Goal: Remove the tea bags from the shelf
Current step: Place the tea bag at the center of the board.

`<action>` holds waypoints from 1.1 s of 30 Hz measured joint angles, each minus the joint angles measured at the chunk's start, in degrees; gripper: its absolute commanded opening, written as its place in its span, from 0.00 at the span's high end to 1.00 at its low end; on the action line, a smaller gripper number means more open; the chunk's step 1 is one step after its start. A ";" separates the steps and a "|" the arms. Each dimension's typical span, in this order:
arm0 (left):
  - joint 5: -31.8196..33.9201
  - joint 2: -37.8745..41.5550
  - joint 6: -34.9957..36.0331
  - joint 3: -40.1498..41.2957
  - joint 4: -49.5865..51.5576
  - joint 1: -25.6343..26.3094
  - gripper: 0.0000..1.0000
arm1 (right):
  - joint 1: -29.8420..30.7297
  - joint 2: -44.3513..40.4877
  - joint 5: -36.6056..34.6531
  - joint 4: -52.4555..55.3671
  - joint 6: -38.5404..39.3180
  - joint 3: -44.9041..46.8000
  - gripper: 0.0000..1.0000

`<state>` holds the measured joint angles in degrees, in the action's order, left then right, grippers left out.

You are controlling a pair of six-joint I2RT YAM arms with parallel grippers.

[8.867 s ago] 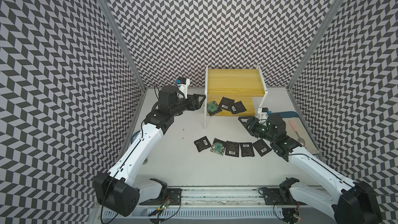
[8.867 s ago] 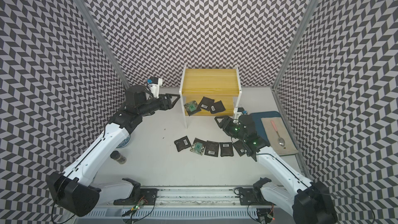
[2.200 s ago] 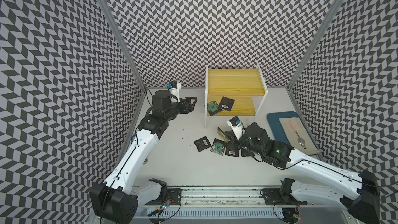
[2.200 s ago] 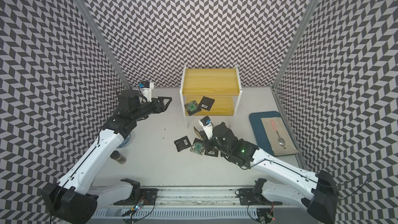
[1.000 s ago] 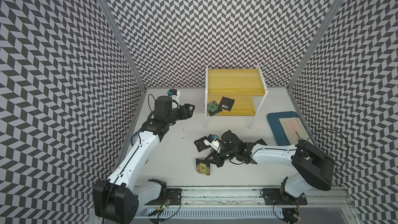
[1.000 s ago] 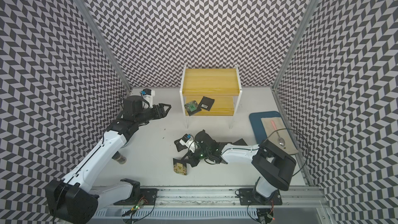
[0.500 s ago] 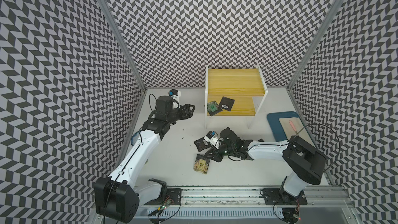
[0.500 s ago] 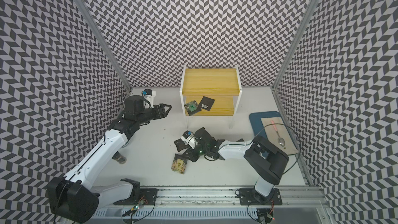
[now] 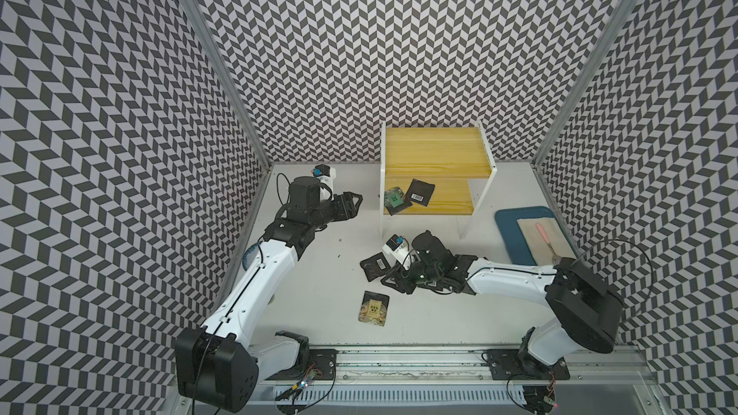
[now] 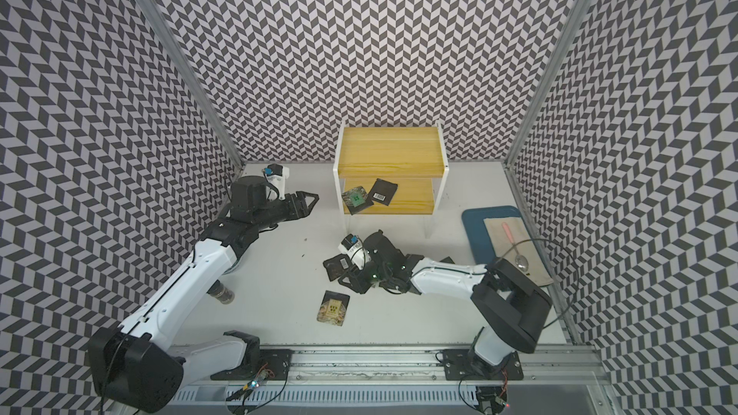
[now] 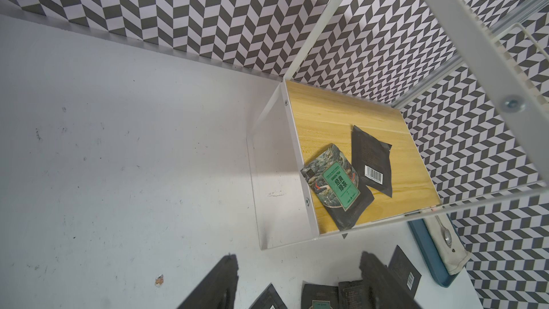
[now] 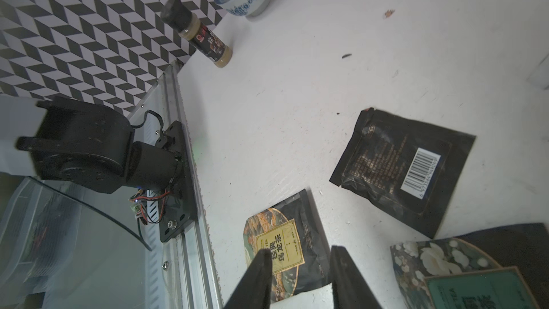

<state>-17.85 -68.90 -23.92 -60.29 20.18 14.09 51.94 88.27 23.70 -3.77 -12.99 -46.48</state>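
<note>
Risks likely: flat packets slip pinch; pull on green-faced tea bag [image 9: 395, 198] drags touching barcode tea bag [image 9: 420, 192]; left pincer [image 9: 356, 205] clips side panel [image 9: 382, 177]. Count: two on shelf [image 9: 435, 149] lower board [image 9: 451, 197]. Worktop [image 9: 319, 273]: gold tea bag [image 9: 374, 308], second barcode tea bag [image 9: 375, 267], more hidden under right arm [image 9: 507, 281]. Left pincer open, empty, beside shelf; right pincer [image 12: 300, 252] open, empty, over gold one.

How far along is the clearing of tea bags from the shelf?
Done: a gold-faced tea bag and several black tea bags lie on the table. In hand: nothing; the right gripper is open near the gold-faced tea bag, the left gripper open facing the shelf. Left: a green-faced tea bag and a barcode tea bag on the lower board.
</note>
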 measured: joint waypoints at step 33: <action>-8.07 -2.93 0.07 -17.53 -1.38 2.86 0.30 | -0.37 -16.35 -29.46 0.04 24.20 0.46 0.30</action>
<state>-25.91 -71.83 -23.86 -77.82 18.81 16.95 51.57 71.92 -5.76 -3.73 11.20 -46.02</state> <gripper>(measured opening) 0.693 0.699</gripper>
